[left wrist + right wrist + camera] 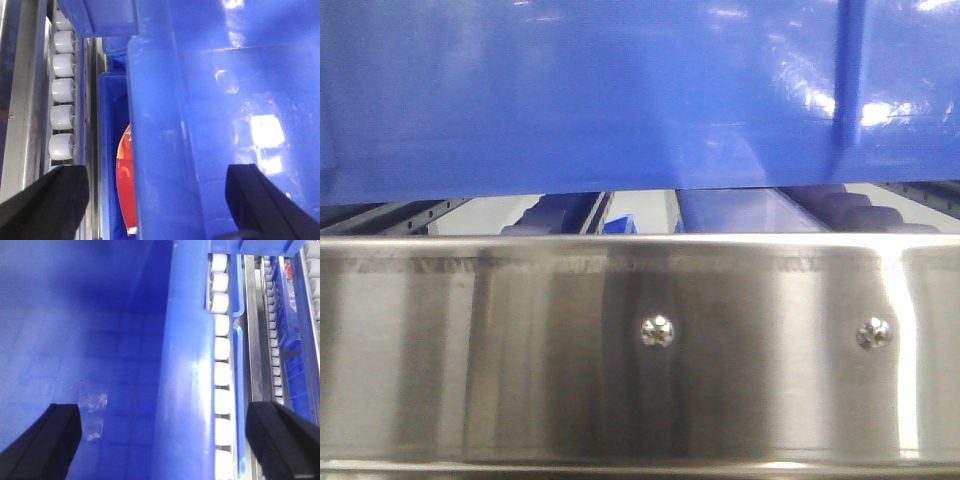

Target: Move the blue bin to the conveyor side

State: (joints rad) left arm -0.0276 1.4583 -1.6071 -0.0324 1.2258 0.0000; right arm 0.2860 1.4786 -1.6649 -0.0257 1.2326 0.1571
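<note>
The blue bin (620, 90) fills the top of the front view, its glossy wall just above a steel rail. In the left wrist view my left gripper (156, 172) is open, its black fingers (50, 200) wide apart on either side of the bin's left rim (155, 100). The bin's inside (240, 75) lies to the right. In the right wrist view my right gripper (165, 410) is open and straddles the bin's right rim (187, 365), with one finger (45, 440) inside the bin. The conveyor belt is out of view.
A shiny steel rail (620, 340) crosses the front. Rows of white rollers (62, 90) (221, 347) run beside the bin. A lower blue crate (110, 125) holds a red package (127, 190). Another blue crate (292, 340) sits on the rack to the right.
</note>
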